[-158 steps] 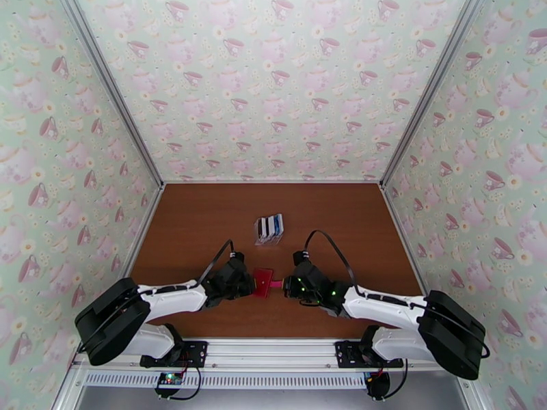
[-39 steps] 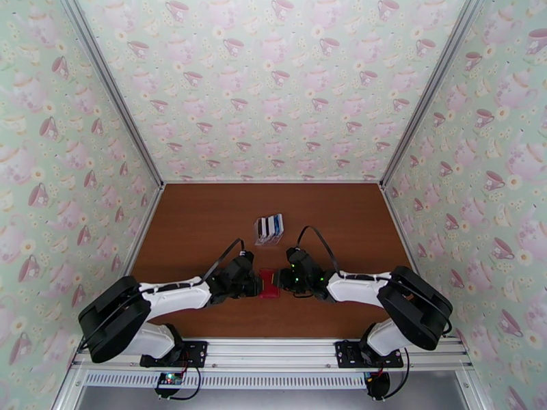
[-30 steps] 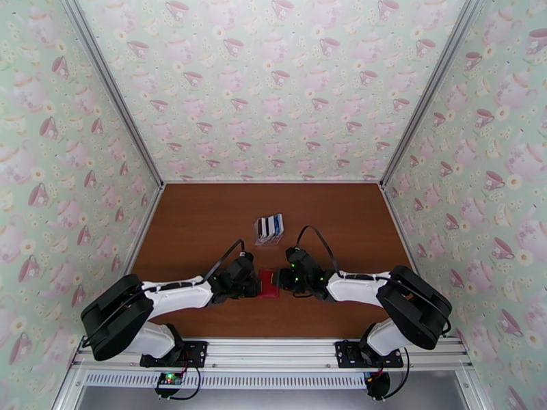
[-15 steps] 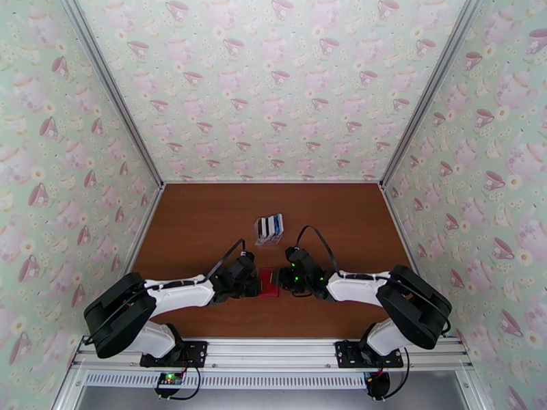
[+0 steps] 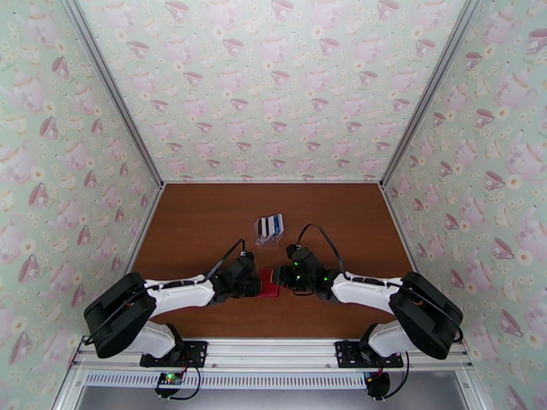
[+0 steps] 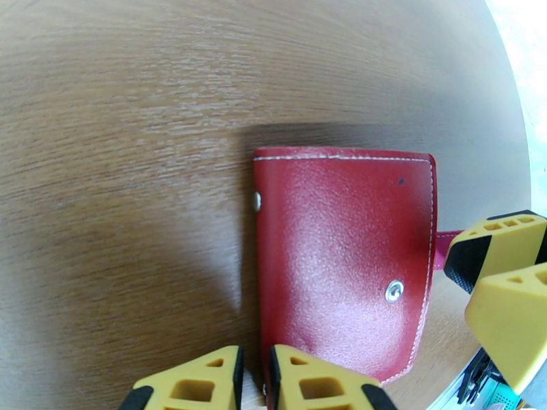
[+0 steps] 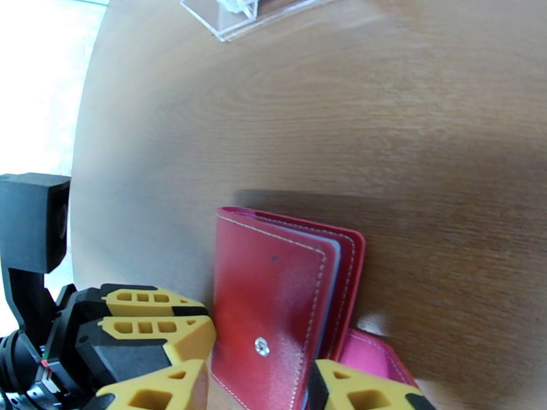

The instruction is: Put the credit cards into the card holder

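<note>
**Card holder (image 6: 342, 268), small, red, leather-like and folded shut, could slide or lift whole between 2 grippers**

On the left, my left gripper (image 6: 254, 377) is narrowed to a slit at the fold-side edge of the card holder. I read that as a pinch on the leather, though the contact itself is hidden. If the pinch is shallow, any pull from the other side could drag the wallet out across the brown wooden table (image 5: 205, 220).

In the middle, the card holder lies flat on the table between the 2 arms. Its cover is down and its pale inner pockets show as a sliver at one edge. The thin black, white and blue credit cards (image 5: 269, 227) stand in the clear plastic slotted rack (image 7: 232, 8), apart from the wallet on its far side.

On the right, my right gripper (image 7: 258, 369) is spread wide and holds nothing. The pink snap tab (image 7: 372, 357) lies loose beneath 1 finger, outside the gap. Closing here might catch both covers together. Lifting would then hoist the whole wallet instead of opening it.
</note>
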